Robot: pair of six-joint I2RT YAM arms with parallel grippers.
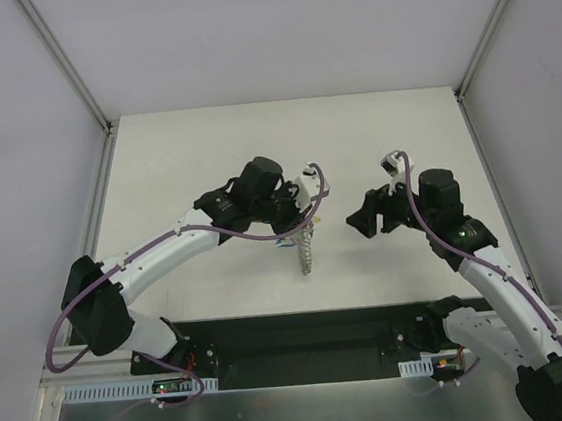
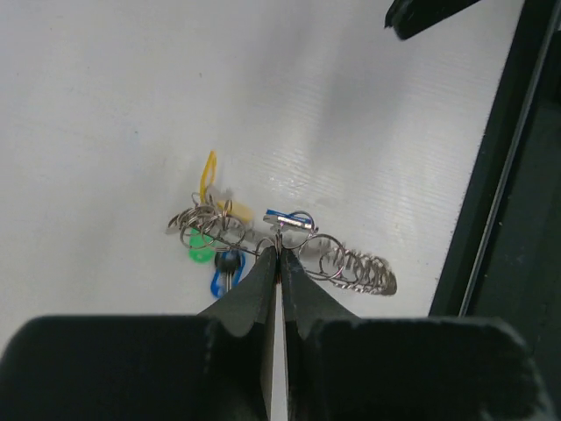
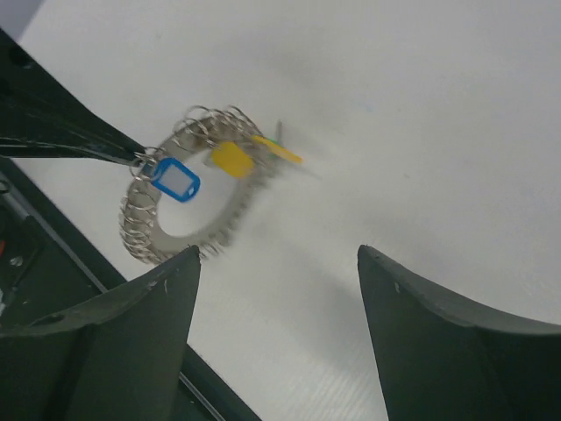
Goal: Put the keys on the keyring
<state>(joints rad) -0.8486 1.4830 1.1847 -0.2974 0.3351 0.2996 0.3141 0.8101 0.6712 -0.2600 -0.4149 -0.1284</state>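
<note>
Grey keyring (image 3: 140,232), rim pinched by the left gripper (image 2: 279,251), faces the spread right gripper (image 3: 276,256) nearby.

The keyring (image 3: 138,230) is gleaming like bright coiled wire metal, the keys (image 3: 231,159) around its twelve o'clock are showing smooth, glossy plastic heads, the white table (image 3: 421,105) is looking matt and faintly ribbed, and the right gripper (image 3: 277,254) is showing dull black plastic

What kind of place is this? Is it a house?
Probably not a house, more like a robot lab booth: plain walls, metal frame posts, a white table and two robot arms bolted on.
</note>
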